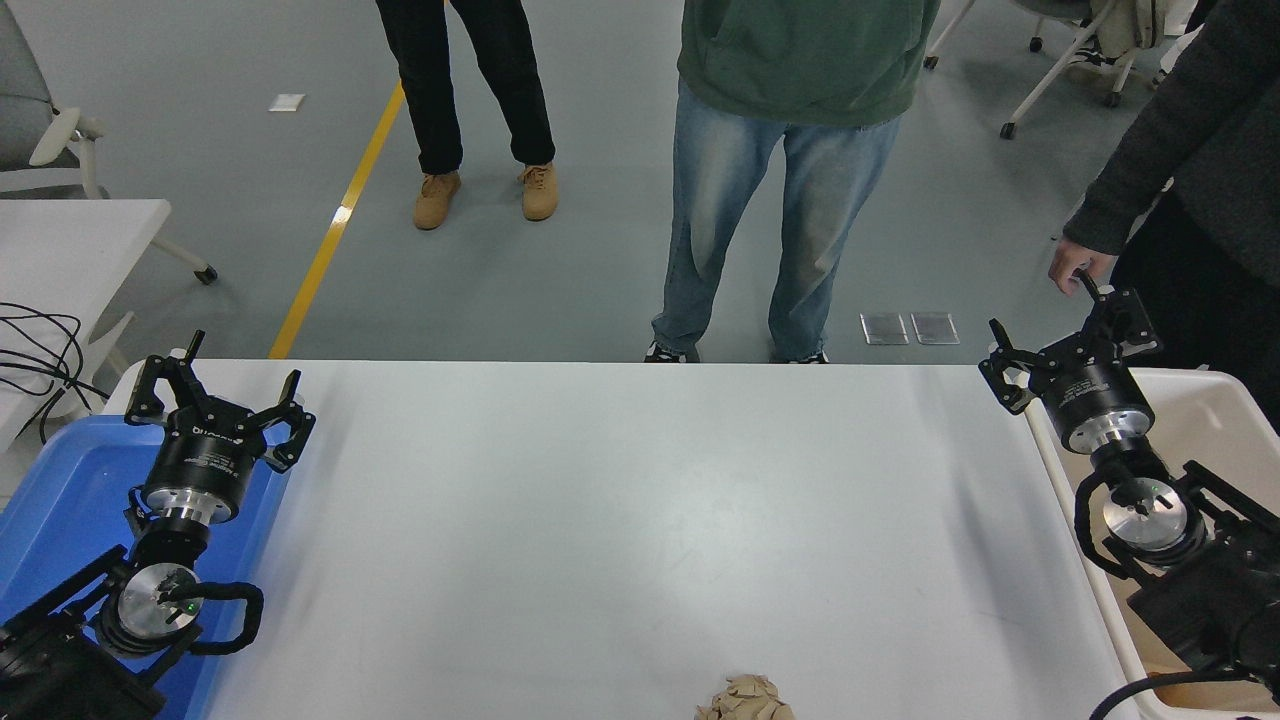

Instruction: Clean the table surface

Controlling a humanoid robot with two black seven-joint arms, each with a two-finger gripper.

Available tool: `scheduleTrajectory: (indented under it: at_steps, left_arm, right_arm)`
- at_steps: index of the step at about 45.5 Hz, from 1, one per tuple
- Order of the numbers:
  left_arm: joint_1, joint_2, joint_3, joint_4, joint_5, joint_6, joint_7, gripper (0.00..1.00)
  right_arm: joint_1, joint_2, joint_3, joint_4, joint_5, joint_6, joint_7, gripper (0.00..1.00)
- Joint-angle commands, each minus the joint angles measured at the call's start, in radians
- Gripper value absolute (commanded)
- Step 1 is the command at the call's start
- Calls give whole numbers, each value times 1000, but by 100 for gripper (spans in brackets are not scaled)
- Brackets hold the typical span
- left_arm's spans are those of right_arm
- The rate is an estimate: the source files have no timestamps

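White table surface [600, 520] is lying mostly bare, with crumpled brown paper [745, 698] sitting at its near edge. Right gripper [1068, 345] is hovering over the beige bin [1225, 405], fingers wide and empty, probably poised to fetch it; left gripper [215, 400] is idling wide over the blue tray [60, 500].

Table surface [600, 500] smooth, faintly glossy; paper wad [745, 699] crumpled, matt brown.

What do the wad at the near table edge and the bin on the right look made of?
The wad looks like crumpled brown paper: matte tan, with sharp creases and folded facets. The bin looks like smooth cream plastic, with a rounded rim and faint sheen, though the material is not certain.
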Motion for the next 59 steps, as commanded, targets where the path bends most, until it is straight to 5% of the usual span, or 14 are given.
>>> scheduleTrajectory:
  at_steps: [1, 20, 37, 59]
  left_arm:
    - [-1, 0, 0, 0, 0, 0, 0, 99]
    - [1, 0, 0, 0, 0, 0, 0, 99]
    - [1, 0, 0, 0, 0, 0, 0, 99]
    - [-1, 0, 0, 0, 0, 0, 0, 99]
  right_arm:
    - [-14, 14, -5, -14, -1, 0, 1, 99]
    - [-6, -50, -77, 69, -33, -34, -8, 99]
    - [-50, -328, -206, 498, -52, -146, -6, 99]
    - [8, -631, -376, 946, -510, -170, -20, 99]
